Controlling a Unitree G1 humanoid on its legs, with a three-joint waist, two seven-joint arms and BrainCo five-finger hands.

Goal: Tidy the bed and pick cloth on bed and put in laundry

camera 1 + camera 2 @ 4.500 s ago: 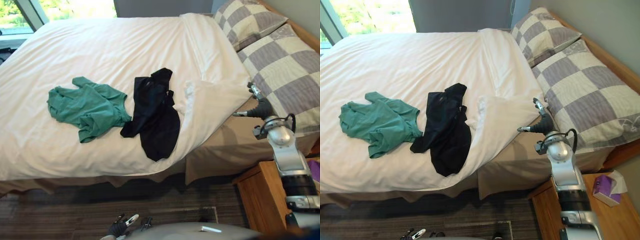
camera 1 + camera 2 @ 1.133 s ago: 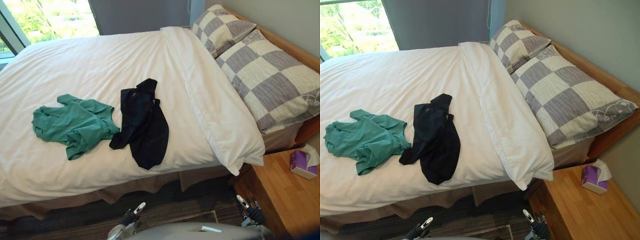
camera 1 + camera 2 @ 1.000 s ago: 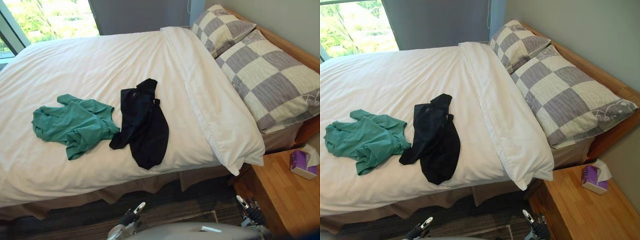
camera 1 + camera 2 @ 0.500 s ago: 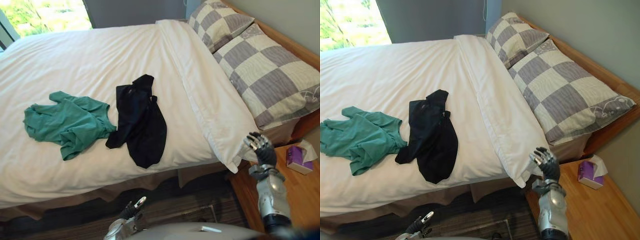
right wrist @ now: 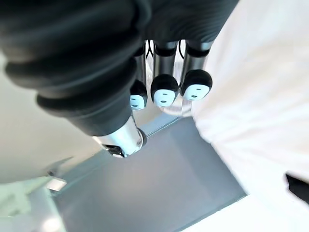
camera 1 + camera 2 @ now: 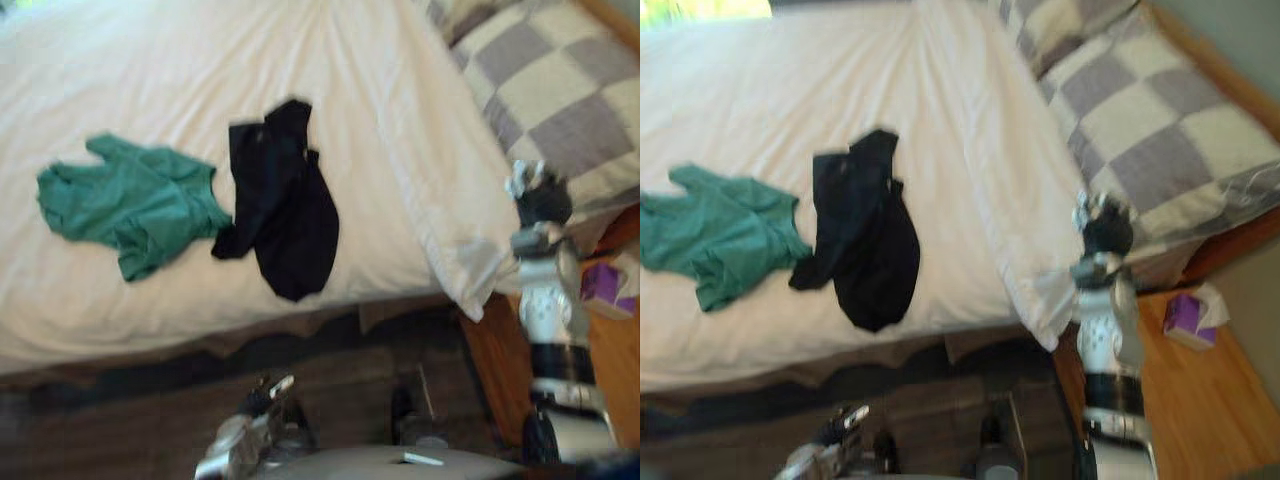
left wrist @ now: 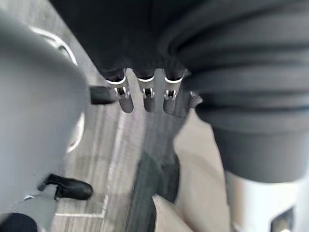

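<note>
— Left eye view first: where are the clothes?
— Both lie on the white bed (image 6: 180, 70). The green cloth (image 6: 125, 200) is at centre left, and the black cloth (image 6: 280, 200) is just right of it, their edges meeting.
— And the hands?
— The right hand (image 6: 540, 195) is raised at the right edge, just beside the duvet corner (image 6: 470, 270) and below the checked pillows (image 6: 560, 90). The left hand (image 6: 265, 395) hangs at bottom centre over the floor (image 6: 120, 420).
— The right eye view?
— Same layout. A purple tissue box (image 6: 1185, 318) sits on the wooden nightstand (image 6: 1210, 420) at lower right.
— The left wrist view?
— Its fingers (image 7: 145, 92) hang loose above the floor, holding nothing.
— The right wrist view?
— Its fingers (image 5: 164, 92) are loosely bent with nothing in them, and the white duvet (image 5: 260, 96) is just beside them.
</note>
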